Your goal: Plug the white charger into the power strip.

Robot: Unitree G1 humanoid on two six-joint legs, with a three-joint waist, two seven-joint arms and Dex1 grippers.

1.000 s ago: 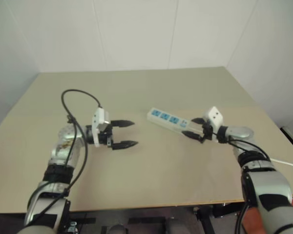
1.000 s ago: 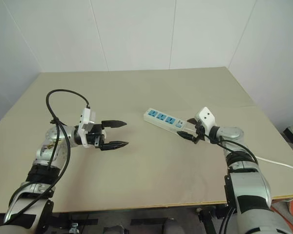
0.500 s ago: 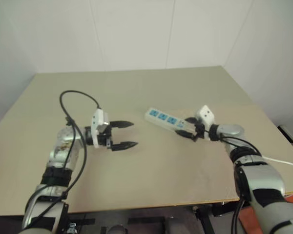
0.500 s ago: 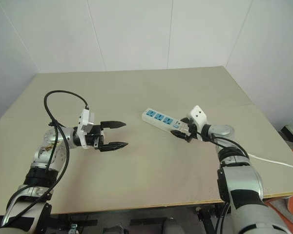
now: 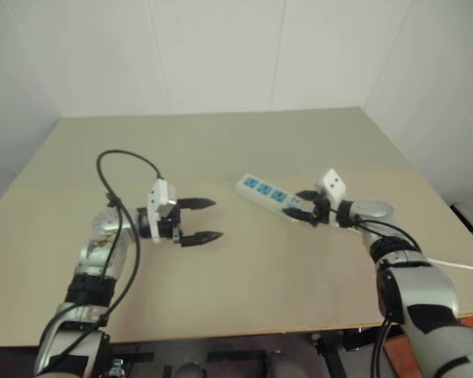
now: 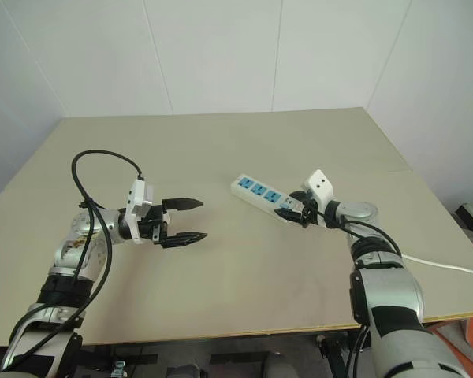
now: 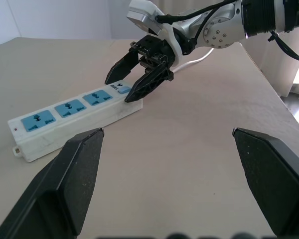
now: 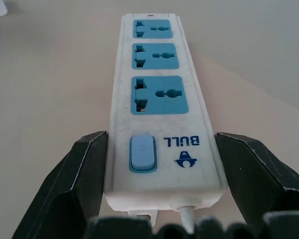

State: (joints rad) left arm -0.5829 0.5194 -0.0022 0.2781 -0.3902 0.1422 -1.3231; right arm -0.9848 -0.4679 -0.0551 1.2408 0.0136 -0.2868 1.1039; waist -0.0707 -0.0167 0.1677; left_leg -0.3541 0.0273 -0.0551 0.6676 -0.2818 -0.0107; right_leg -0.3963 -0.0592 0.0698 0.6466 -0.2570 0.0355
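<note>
The power strip [image 5: 268, 194] is a long white bar with three blue socket faces, lying slantwise at the table's middle right. My right gripper [image 5: 296, 205] is at its switch end. In the right wrist view both black fingers [image 8: 84, 184] press against the strip's [image 8: 159, 99] two long sides beside the blue switch, so the gripper is shut on it. My left gripper [image 5: 215, 219] hovers left of the strip, pointing toward it, open wide with nothing between its fingers [image 7: 79, 169]. The white charger is out of view.
The strip's thin white cord [image 5: 457, 264] trails off the beige table [image 5: 244, 291] to the right. A black cable [image 5: 126, 157] loops above my left wrist. White walls stand behind and to the right of the table.
My right gripper's fingers have closed onto the switch end of the power strip after shifting slightly left. The left arm has stayed where it was.
</note>
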